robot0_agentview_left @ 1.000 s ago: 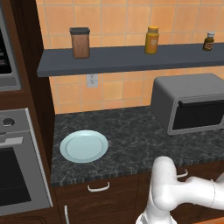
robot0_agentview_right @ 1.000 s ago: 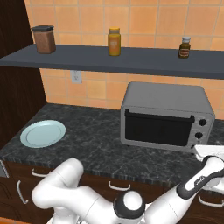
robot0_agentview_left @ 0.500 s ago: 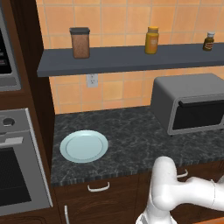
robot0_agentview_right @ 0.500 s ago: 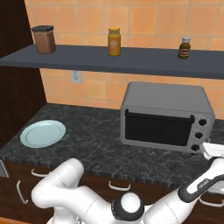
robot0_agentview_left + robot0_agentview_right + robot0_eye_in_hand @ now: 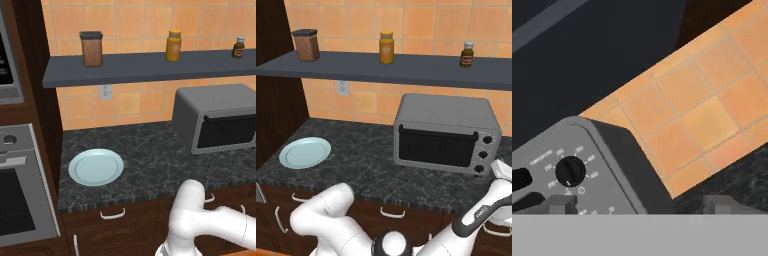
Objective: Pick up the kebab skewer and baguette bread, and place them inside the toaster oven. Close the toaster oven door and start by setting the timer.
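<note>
Hovering wide open, empty, claw (image 5: 639, 204) just off the right front corner of the toaster oven (image 5: 446, 132) on the counter (image 5: 371, 167), door (image 5: 437, 147) shut, upper knob (image 5: 570, 171) slightly left of fingertips.

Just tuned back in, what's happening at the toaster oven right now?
The toaster oven sits on the counter with its door shut. The arm has swung to the oven's right end, and the open, empty gripper hovers by the control panel, looking at the top knob without touching it. The plate on the left of the counter has nothing on it. Neither skewer nor bread can be made out through the dark glass.
</note>
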Controlling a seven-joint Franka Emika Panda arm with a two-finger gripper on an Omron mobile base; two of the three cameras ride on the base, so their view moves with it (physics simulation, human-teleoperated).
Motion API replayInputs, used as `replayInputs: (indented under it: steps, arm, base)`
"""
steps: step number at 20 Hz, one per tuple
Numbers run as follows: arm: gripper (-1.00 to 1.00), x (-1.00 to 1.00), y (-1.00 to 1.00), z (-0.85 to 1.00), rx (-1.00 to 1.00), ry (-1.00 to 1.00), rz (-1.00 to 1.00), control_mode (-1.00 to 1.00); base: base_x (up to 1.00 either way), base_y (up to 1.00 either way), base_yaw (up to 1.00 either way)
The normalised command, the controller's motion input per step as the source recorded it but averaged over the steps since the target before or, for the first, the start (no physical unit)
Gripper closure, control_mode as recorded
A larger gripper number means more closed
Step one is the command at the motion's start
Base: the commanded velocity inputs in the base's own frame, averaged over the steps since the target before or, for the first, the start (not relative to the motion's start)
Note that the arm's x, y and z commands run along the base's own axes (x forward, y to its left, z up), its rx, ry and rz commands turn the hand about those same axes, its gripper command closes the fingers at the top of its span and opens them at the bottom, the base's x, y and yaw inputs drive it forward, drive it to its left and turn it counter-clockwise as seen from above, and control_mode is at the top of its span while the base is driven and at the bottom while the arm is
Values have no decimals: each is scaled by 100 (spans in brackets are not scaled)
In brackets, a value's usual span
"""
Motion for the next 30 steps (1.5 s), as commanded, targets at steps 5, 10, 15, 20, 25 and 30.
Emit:
replayInputs:
  steps: [5, 10, 15, 20, 25, 30]
  arm:
    - [-100, -25, 42, 6, 32, 15, -5, -100]
    - [-100, -44, 5, 5, 41, -3, 2, -100]
    - [-100, -7, 41, 13, 46, 4, 0, -100]
    - [-100, 10, 20, 6, 42, 14, -1, -100]
    - [-100, 3, 17, 1, 46, 20, -10, -100]
    - [-100, 0, 3, 0, 51, 10, -3, -100]
  base:
    - [0, 0, 0]
    - [0, 0, 0]
    - [0, 0, 0]
    - [0, 0, 0]
    - [0, 0, 0]
    - [0, 0, 0]
